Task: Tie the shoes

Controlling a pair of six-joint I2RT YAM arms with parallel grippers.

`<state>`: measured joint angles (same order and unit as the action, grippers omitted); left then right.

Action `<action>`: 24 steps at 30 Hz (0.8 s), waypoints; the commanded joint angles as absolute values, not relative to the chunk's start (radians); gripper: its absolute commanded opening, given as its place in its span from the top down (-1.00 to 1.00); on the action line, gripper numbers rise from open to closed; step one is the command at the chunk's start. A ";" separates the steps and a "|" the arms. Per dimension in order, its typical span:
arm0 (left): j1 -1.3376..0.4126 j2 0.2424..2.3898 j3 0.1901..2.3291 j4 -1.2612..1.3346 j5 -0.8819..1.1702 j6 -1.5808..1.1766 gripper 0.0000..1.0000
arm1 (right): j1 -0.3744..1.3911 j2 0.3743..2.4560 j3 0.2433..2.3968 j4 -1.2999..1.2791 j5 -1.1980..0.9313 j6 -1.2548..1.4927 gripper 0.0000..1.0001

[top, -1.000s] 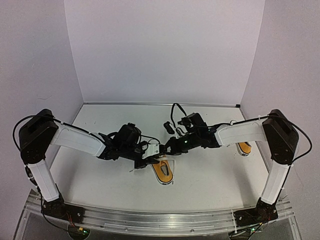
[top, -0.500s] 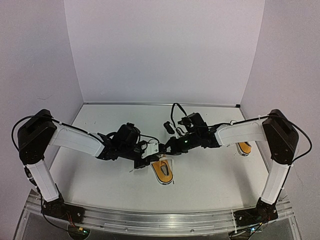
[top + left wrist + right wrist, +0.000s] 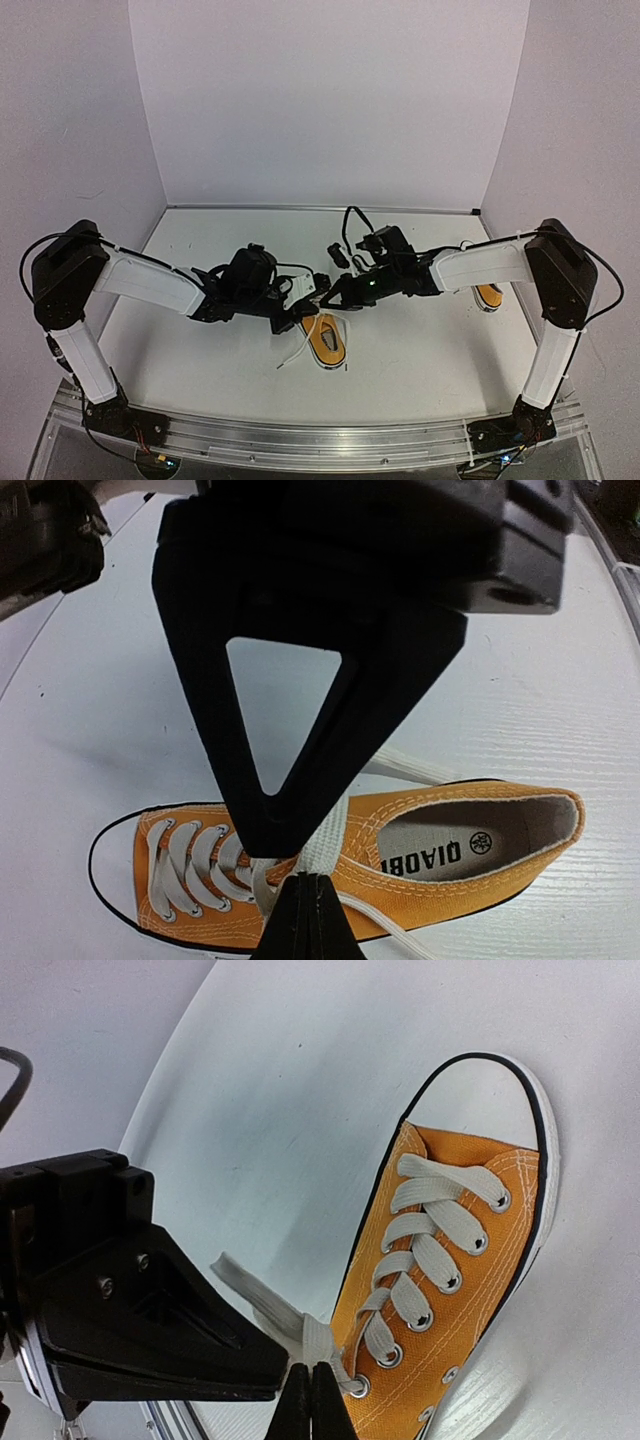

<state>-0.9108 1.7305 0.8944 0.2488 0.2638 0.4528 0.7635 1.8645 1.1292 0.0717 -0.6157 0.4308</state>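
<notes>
One orange-yellow shoe (image 3: 326,343) lies at the table's middle front, toe toward the arms. It fills the left wrist view (image 3: 450,855) and the right wrist view (image 3: 455,1260). My left gripper (image 3: 306,310) (image 3: 304,866) is shut on a white lace (image 3: 325,845) just above the tongue. My right gripper (image 3: 330,297) (image 3: 311,1372) is shut on the other lace (image 3: 322,1338) beside the top eyelet. The two grippers almost touch over the shoe's laces. A loose lace end (image 3: 295,354) trails left of the shoe. The second shoe (image 3: 488,297) lies at the right, partly hidden by my right arm.
The left gripper's black body (image 3: 130,1330) fills the lower left of the right wrist view. White walls enclose the table on three sides. A metal rail (image 3: 320,440) runs along the near edge.
My left gripper has shut on the lace and drawn back slightly to the left. A loose lace end now trails out to the shoe's left. The right arm has held still.
</notes>
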 commanded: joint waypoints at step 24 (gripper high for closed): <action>-0.861 1.928 0.810 0.837 0.363 -0.019 1.00 | 0.766 1.851 1.077 0.257 -0.733 0.533 1.00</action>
